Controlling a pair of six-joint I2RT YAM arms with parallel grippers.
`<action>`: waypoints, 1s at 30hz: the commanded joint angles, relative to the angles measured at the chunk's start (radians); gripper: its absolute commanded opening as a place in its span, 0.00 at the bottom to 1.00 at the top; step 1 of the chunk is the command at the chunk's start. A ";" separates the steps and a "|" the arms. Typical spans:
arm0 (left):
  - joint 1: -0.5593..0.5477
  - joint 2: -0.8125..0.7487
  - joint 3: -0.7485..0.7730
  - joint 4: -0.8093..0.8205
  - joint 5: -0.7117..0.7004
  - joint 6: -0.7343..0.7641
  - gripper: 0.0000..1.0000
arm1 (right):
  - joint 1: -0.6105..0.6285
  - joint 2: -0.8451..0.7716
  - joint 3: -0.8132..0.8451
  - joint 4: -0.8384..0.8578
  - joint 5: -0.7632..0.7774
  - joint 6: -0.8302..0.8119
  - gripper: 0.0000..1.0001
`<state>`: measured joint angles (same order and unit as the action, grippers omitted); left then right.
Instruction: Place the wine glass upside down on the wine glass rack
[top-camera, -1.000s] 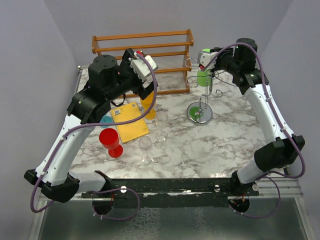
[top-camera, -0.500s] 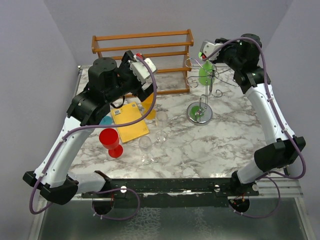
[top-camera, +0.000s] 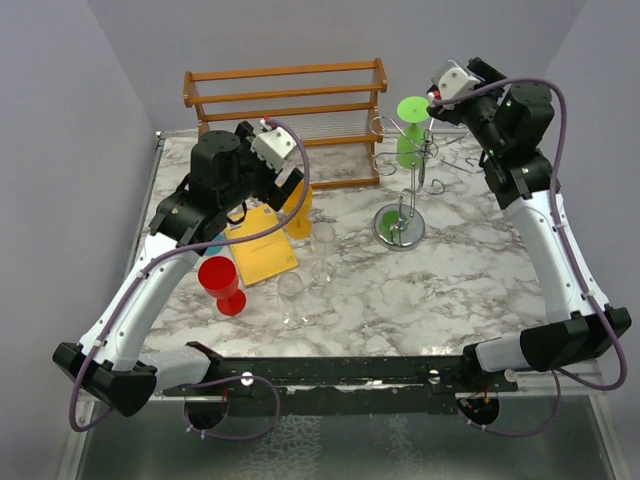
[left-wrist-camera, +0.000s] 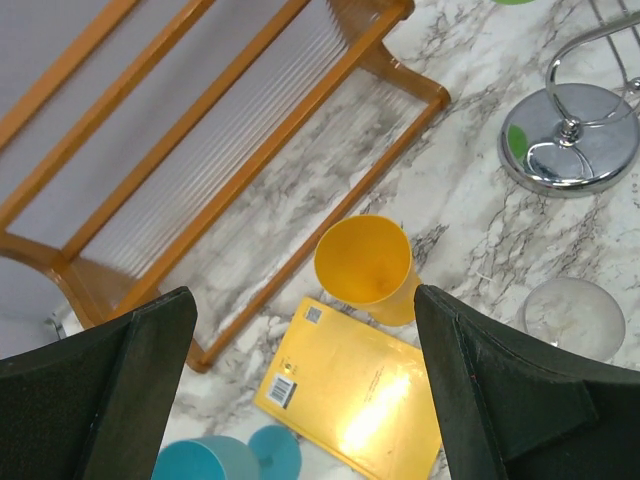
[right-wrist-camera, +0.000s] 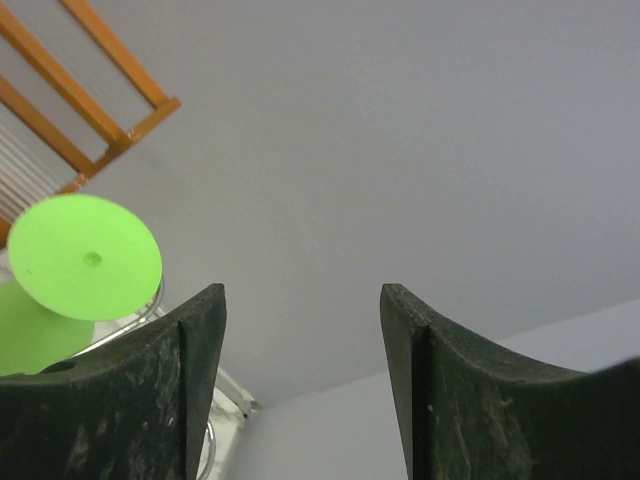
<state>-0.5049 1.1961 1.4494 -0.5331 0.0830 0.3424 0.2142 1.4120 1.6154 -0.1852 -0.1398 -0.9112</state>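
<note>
Overhead, the green wine glass (top-camera: 407, 150) hangs upside down on the wine glass rack (top-camera: 400, 228), its bowl among the curled wire arms and its flat foot turned upward at the top. The rack stands on the marble tabletop (top-camera: 450, 290), to the right of the wooden rack (top-camera: 285, 98). My right pincer (top-camera: 436, 100) sits high, just beside the foot on its right, and holds nothing. My left pincer (top-camera: 290, 192) hangs over the yellow cup (top-camera: 298, 212), which stands at the corner of a yellow book (top-camera: 258, 245). Nearer the arm bases are a red glass (top-camera: 220, 282) and two clear glasses (top-camera: 292, 297). From my left wrist, the fingers (left-wrist-camera: 130, 380) are spread wide with nothing between them. The yellow cup lies open-mouthed below, the book is just nearer, a teal cup (left-wrist-camera: 215, 460) is at the bottom edge and the wire rack's shiny disc base is at upper right. From my right wrist, the fingers (right-wrist-camera: 195, 390) stand apart and empty, with only grey wall in the gap. The glass's green foot is off to the left, clear of my left finger, and part of the bowl shows below it.
</note>
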 joint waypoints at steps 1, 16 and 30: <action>0.036 -0.002 -0.036 0.060 0.029 -0.139 0.93 | 0.001 -0.077 0.003 -0.008 -0.033 0.230 0.65; -0.005 0.136 -0.027 -0.049 0.330 -0.178 0.85 | -0.001 -0.202 0.083 -0.442 -0.535 0.254 0.80; -0.085 0.315 0.162 -0.300 0.250 -0.043 0.69 | -0.009 -0.256 0.063 -0.455 -0.536 0.333 0.80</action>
<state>-0.5728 1.4597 1.5352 -0.7467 0.3649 0.2672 0.2092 1.1690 1.6516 -0.6067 -0.6392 -0.6136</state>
